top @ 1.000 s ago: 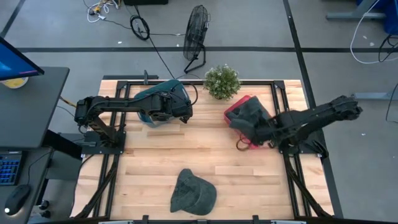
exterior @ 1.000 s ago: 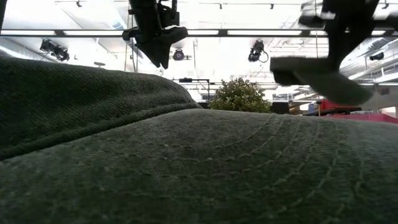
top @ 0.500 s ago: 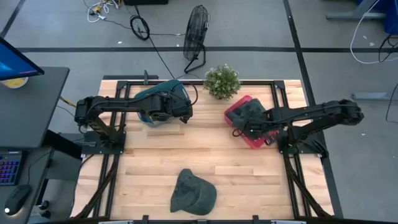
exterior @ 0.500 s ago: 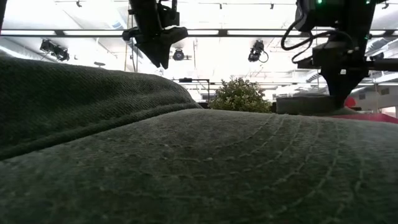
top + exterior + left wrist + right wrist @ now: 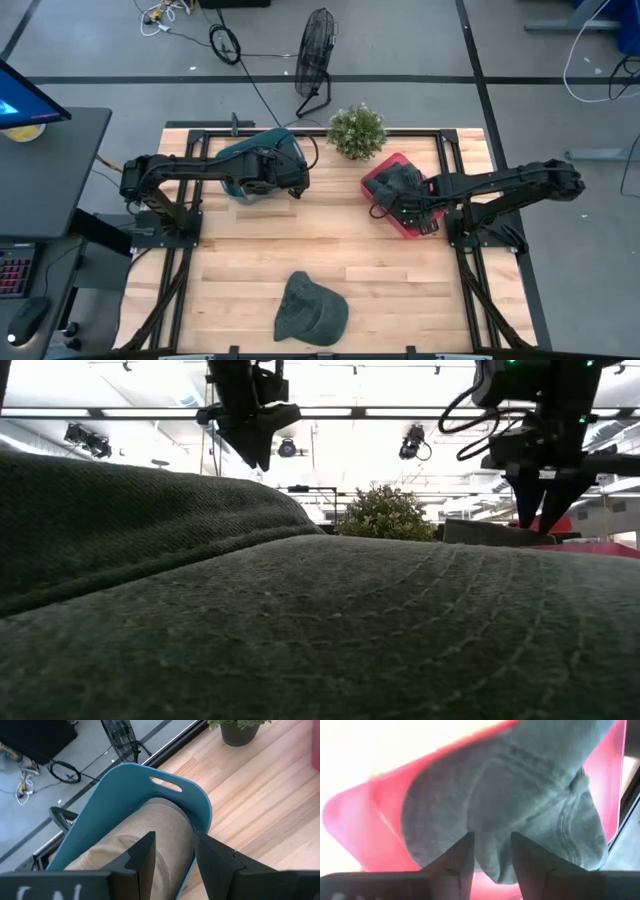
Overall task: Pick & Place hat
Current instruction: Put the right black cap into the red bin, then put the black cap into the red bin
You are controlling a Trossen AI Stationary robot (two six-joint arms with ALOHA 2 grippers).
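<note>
A dark grey hat (image 5: 398, 178) lies in the red bin (image 5: 410, 228) at the table's far right, crown up (image 5: 520, 805). My right gripper (image 5: 492, 855) stands open just above it, fingers pointing down (image 5: 537, 510). My left gripper (image 5: 175, 855) is open and raised (image 5: 262, 455) over the blue bin (image 5: 235, 160), which holds a tan hat (image 5: 150, 830). Another dark hat (image 5: 310, 308) lies on the table near the front edge and fills the low view (image 5: 300, 620).
A potted plant (image 5: 357, 130) stands at the far edge between the two bins. A floor fan (image 5: 315, 50) and cables lie beyond the table. A desk with a monitor (image 5: 30, 110) is off the left side. Bare wood (image 5: 320, 240) spans the middle.
My right gripper carried the grey hat down and slightly toward the table's left over the red bin, then opened and let go. The hat, which hung lifted below the fingers, now lies in the bin.
</note>
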